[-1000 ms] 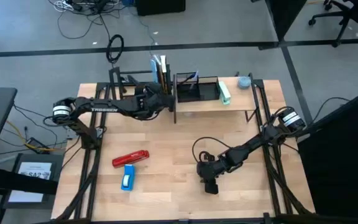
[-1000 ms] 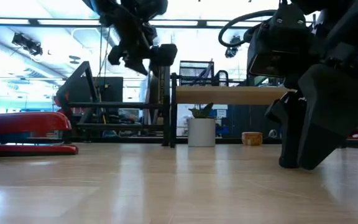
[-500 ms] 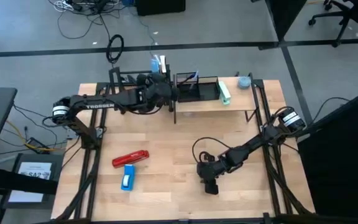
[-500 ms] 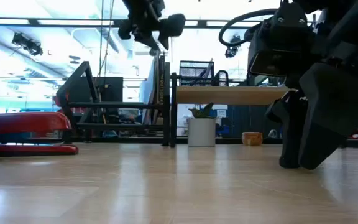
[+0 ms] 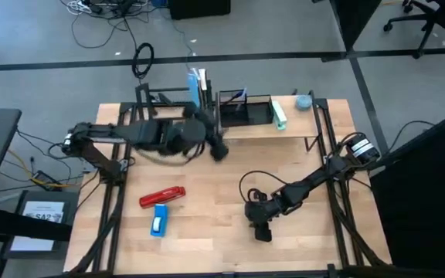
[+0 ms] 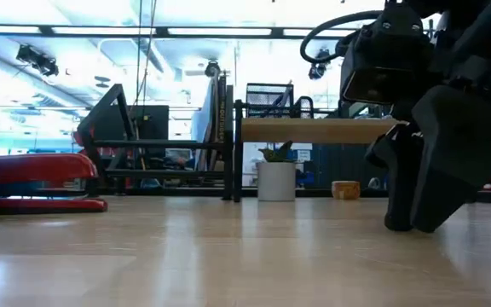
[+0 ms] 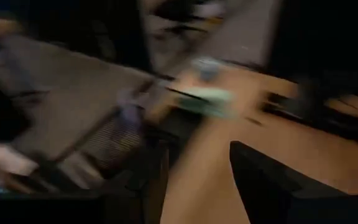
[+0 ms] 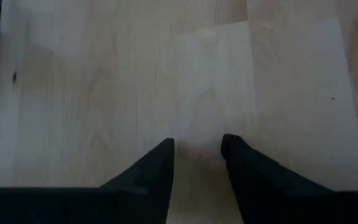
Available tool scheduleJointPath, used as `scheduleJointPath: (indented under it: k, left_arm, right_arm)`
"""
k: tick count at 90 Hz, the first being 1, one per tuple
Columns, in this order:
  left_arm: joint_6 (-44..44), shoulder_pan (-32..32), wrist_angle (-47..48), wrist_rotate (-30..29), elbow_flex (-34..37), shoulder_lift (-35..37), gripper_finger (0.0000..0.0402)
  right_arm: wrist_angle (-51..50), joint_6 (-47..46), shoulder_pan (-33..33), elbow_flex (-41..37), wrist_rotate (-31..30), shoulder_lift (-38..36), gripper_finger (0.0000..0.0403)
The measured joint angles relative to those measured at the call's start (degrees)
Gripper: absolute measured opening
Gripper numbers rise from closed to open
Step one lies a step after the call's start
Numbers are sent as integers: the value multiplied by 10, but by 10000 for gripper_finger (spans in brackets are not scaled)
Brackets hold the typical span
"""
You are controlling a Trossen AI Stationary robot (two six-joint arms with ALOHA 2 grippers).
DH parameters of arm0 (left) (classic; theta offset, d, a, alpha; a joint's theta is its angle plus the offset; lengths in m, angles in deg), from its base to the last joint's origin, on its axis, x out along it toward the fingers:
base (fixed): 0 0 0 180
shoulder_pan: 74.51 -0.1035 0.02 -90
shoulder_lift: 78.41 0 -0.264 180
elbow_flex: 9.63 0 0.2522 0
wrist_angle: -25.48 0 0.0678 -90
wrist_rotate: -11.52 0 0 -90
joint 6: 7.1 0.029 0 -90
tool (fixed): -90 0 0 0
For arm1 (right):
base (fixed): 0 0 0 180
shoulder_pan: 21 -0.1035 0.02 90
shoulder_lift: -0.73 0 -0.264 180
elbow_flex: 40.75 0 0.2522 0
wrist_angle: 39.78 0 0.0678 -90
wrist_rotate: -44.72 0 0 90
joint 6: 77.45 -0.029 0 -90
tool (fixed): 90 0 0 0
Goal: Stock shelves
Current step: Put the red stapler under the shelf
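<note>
From where I stand the left gripper (image 5: 217, 148) hangs just in front of the black rack (image 5: 168, 104), w/ nothing between its jaws; they look spread in the left wrist view, though that view is smeared. Books (image 5: 198, 83) stand upright at the rack's end, right beside the wood-top shelf (image 5: 265, 127), which carries a mesh tray (image 5: 246, 110) and a pale green item (image 5: 278, 114). Next stock, I'd guess, is the red stapler (image 5: 162, 197) or the blue item (image 5: 159, 220), both well apart from those jaws, nearer the table's (image 5: 207, 232) front. To do it well: come down w/ jaws wide, straddle the stapler across its narrow width, close square. The right gripper (image 8: 197, 152) rests tips-down on bare wood, jaws slightly apart, empty.
</note>
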Motion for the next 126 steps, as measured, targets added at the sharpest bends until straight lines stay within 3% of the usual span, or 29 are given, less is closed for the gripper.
scheduleJointPath:
  k: [13, 35, 54, 67, 92, 109, 126]
  left_arm:
    - [-140, 100, 91, 45, 3, -11, 152]
    - [-368, 259, 214, 50, 4, -78, 152]
    - [-577, 339, 401, 54, 5, -121, 152]
    - [-700, 368, 507, 58, 7, -130, 152]
    - [-757, 376, 503, 48, 43, -124, 152]
    - [-771, 376, 498, 60, 39, -124, 152]
    - [-771, 377, 494, 61, 15, -124, 152]
  right_arm:
    - [16, 0, 0, 0, 0, 0, 121]
    - [89, 36, 1, 0, 6, 0, 121]
    - [160, 84, 32, 16, 10, 0, 125]
    - [209, 166, 55, 51, 6, 0, 140]
    - [253, 297, 119, 122, 4, 27, 211]
    - [289, 341, 174, 202, 57, 136, 271]
    - [292, 361, 218, 327, 109, 254, 300]
